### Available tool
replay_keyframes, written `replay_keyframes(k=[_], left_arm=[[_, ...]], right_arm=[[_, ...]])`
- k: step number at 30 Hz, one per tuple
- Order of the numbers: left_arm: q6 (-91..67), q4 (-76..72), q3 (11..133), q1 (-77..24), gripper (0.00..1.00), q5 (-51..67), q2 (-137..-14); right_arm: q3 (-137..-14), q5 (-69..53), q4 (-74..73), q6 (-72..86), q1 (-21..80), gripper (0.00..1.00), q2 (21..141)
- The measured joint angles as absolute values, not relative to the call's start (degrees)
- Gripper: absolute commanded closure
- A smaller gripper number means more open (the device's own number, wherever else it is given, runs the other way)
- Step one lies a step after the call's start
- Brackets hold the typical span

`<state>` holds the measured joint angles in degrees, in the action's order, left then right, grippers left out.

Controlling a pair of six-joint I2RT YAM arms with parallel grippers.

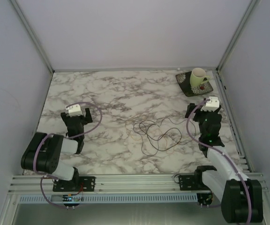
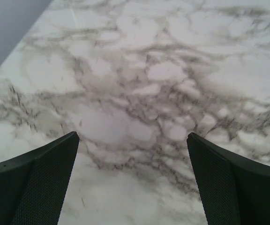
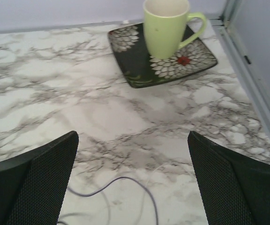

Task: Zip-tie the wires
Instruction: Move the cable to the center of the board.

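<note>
At the far right corner of the table [image 1: 116, 93] sat a dark plate [image 3: 125, 75] with white flowers on it. On that plate stood a pale green mug [image 3: 165, 28], upright, handle turned toward the right wall. I could see its cream inner wall from the right wrist camera but not its bottom, so I could not tell whether anything was in it.

From overhead, the wires [image 1: 156, 133] lay on the marble in loose dark loops. They were between the two arms and closer to the right one, touching neither gripper and well apart from the plate.

My left gripper [image 2: 132, 136] hung over bare marble on the left side, its jaws spread wide with nothing between them. My right gripper [image 3: 132, 135] was near the right edge, pointed at the plate and mug, jaws likewise spread wide and gripping nothing.

Low in the right wrist view, a thin pale strand [image 3: 125, 180] curved across the marble between the fingers (wire or arm cable, I could not tell which).
</note>
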<state>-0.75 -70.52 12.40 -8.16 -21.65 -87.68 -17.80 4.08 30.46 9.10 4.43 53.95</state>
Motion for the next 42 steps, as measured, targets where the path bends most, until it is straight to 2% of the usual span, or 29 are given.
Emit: replay_keyframes(k=[5, 10, 15, 21, 26, 30, 32, 42], left_arm=[[-1.23, -55.61, 19.11, -8.21, 0.00, -22.17, -76.01], [-4.78, -37.19, 30.20, -8.19, 0.00, -21.96, -63.33], [-12.97, -18.24, 41.87, -8.21, 0.00, -14.72, -56.45], [-21.41, -4.38, 43.09, -8.32, 0.00, -5.63, -50.09], [-24.16, 1.78, 40.80, -8.36, 0.00, -2.98, -44.66], [-24.97, 4.34, 39.03, -8.36, 0.00, -2.83, -41.67], [-24.99, 5.32, 38.41, -8.36, 0.00, -2.85, -40.82], [-24.99, 6.74, 38.04, -8.36, 0.00, -3.03, -40.27]], right_arm=[[-22.13, 2.42, 18.09, 12.82, 9.06, 0.01, 48.95], [-26.15, 0.78, 9.06, 18.55, 16.58, 0.01, 49.04], [-29.10, 0.38, 3.31, 22.26, 28.51, 0.01, 54.98], [-35.83, 2.85, -0.36, 23.79, 42.98, 0.01, 68.10], [-43.88, 5.21, -2.33, 24.03, 50.57, 0.01, 80.25], [-49.47, 6.57, -3.53, 24.12, 53.76, 0.11, 88.14], [-50.78, 6.83, -4.14, 24.29, 54.30, 0.17, 90.67], [-51.64, 10.76, -7.94, 24.21, 54.50, 0.26, 96.75]])
